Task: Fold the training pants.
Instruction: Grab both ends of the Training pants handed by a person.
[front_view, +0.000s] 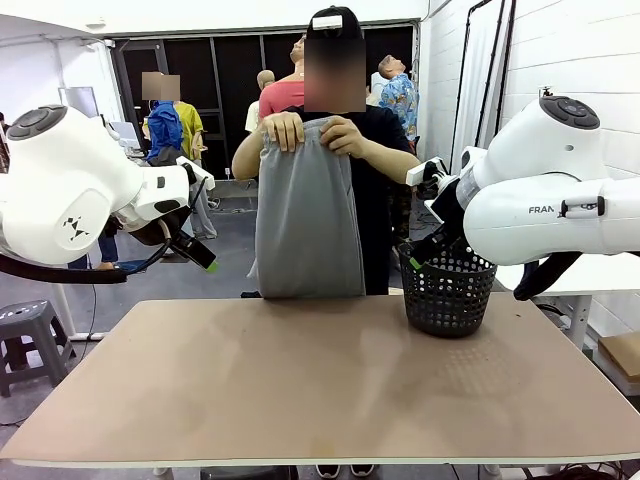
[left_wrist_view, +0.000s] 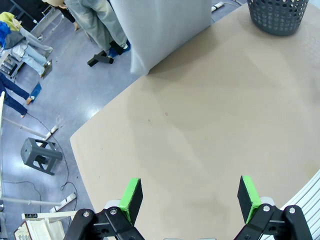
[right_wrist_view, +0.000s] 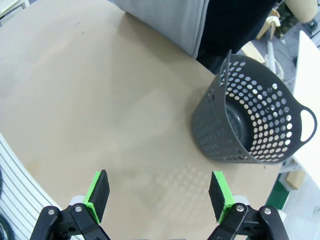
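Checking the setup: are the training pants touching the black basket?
Apart. In the front view a clear gap separates the training pants from the black basket.

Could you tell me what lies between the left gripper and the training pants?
The left wrist view shows bare tabletop from the left gripper to the training pants.

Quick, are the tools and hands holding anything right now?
Left tool: open, empty.
Right tool: open, empty.
Person's hands: holding the pants up.
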